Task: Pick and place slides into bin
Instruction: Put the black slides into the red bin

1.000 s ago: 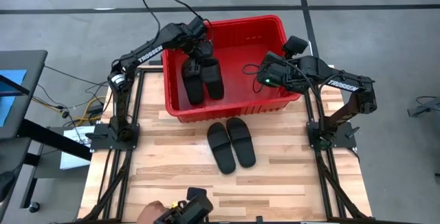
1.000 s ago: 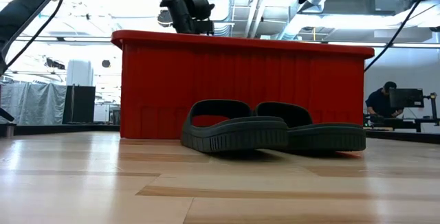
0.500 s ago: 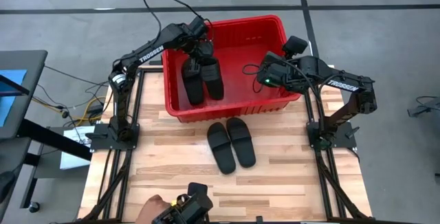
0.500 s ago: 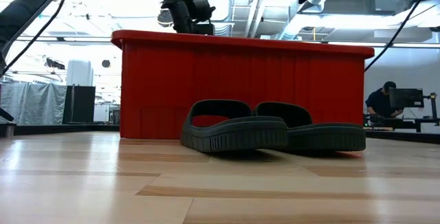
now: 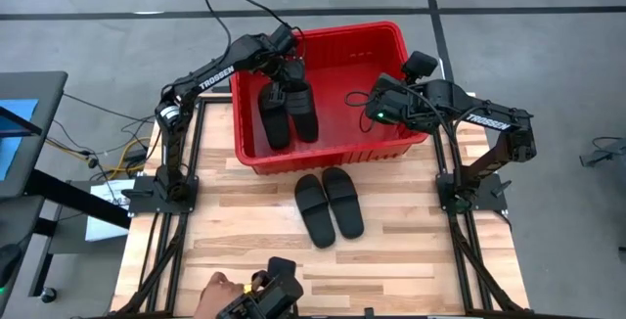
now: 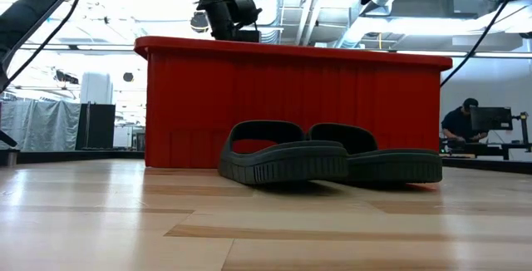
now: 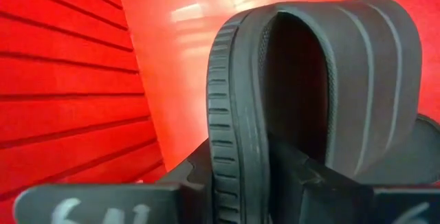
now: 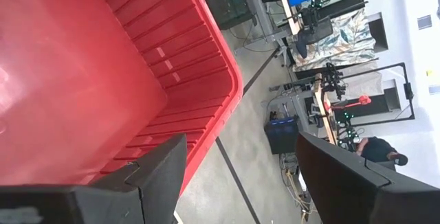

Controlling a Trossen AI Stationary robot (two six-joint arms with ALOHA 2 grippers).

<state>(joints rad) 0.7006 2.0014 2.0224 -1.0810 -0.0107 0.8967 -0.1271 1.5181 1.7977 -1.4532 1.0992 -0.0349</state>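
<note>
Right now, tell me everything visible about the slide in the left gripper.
The slide is all black and looks rubbery, with a grooved sole edge and a wide ribbed strap arching over an open toe. The left gripper has its jaws shut on the sole's edge, inside the red bin, beside a second slide.

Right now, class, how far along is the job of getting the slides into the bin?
Halfway. Two slides are already inside the red bin; the left gripper is shut on one of them. Two more slides wait on the table. The right gripper hangs open over the bin.
</note>
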